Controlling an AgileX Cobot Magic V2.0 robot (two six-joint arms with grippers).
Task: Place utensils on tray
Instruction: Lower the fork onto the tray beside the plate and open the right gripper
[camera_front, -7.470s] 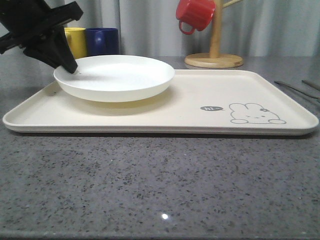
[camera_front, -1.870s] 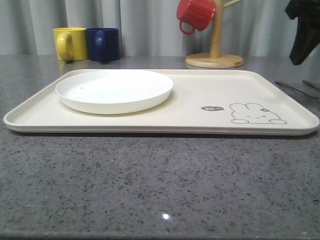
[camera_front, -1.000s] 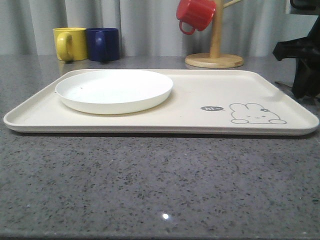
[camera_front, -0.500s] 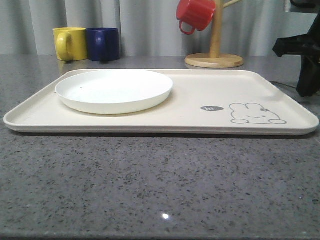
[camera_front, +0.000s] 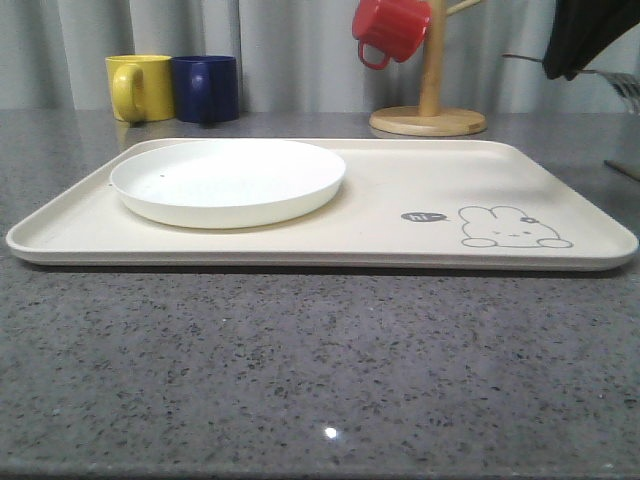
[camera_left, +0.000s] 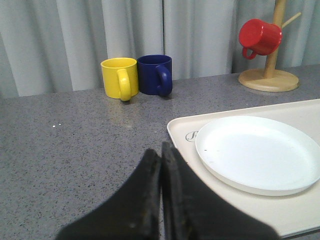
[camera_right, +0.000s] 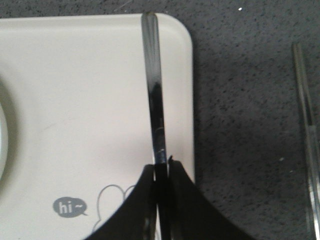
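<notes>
Grey speckled stone table (camera_front: 320, 370): carries all items; its near half is bare.
Tray (camera_front: 330, 240): cream, rectangular, rounded corners, low rim; lies flat on the table. A grey bunny drawing (camera_front: 512, 228) and a "hi" bubble sit toward its right near corner.
Plate (camera_front: 228, 182): round, white; rests on the left half of the tray.
Left end effector (camera_left: 161, 165): seen in the left wrist view with both fingers pressed together and nothing between them; it is held high and back from the tray, out of the front view.
Right end effector (camera_right: 161, 175): raised above the tray's right end; fingers clamped on the handle of a slim silver utensil (camera_right: 153, 95). In the front view the same end effector (camera_front: 585, 40) is at the upper right, with the tines of a fork (camera_front: 620, 88) projecting to the right.
Held utensil position: in the air, over the tray's right edge near a rounded corner, not touching the tray.
Second utensil (camera_right: 306, 115): thin, silver; lies on the table to the right of the tray, apart from it.
Mugs: yellow mug (camera_front: 140, 87) and blue mug (camera_front: 206, 88) stand side by side, touching, behind the tray on the left.
Mug tree (camera_front: 430, 90): wooden, round base, behind the tray; a red mug (camera_front: 392, 28) hangs from it.
Background: grey curtain.
</notes>
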